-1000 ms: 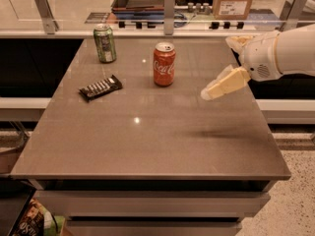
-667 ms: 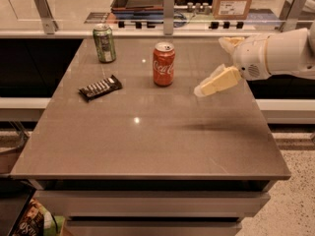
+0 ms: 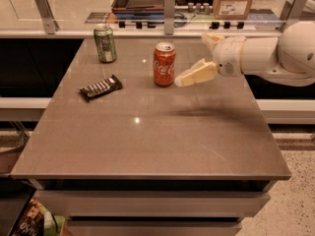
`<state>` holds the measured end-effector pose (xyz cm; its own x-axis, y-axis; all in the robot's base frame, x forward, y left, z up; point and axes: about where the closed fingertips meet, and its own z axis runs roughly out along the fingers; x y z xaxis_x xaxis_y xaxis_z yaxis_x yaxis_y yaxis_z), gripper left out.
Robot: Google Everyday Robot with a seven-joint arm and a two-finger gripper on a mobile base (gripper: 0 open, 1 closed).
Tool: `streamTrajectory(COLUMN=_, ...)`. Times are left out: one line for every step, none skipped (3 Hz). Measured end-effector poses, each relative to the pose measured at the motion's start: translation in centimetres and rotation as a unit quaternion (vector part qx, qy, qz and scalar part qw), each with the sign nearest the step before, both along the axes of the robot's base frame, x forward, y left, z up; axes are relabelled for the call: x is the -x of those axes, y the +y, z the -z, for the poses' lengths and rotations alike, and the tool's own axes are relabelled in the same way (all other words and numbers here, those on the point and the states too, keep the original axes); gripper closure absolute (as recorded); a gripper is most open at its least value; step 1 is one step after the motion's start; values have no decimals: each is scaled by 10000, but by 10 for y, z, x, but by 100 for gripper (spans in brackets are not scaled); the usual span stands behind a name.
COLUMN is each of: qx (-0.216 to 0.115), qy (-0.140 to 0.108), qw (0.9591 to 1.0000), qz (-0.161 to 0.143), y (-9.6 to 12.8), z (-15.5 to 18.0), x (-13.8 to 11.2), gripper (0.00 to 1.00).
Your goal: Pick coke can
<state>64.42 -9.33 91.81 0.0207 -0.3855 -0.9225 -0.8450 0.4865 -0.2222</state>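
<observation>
Gripper (image 3: 193,59) spread wide and empty, hovering low above the table (image 3: 147,146). Coke can (image 3: 164,64) upright just left of the lower fingertip, apart from it. Green can (image 3: 105,43) and chocolate bar (image 3: 100,87) farther left, well apart. Approach step, by the look of it; no grasp yet. Next, probably: ease leftward until both fingers straddle the can's body, then close gently without tipping it.

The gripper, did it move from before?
Yes. The gripper moved left, closer to the coke can, which stayed in its spot.
</observation>
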Motion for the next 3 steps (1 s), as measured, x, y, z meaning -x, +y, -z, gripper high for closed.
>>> streamTrajectory(qx=-12, qy=-2, qw=10000, qz=-6, y=1, z=0, x=-1, gripper=0)
streamTrajectory(qx=-71, qy=36, qw=9999, qz=-94, y=10, z=4, x=-9, gripper=0)
streamTrajectory(qx=-348, qy=76, qw=9992, qz=-206, y=22, z=13, x=-23, gripper=0)
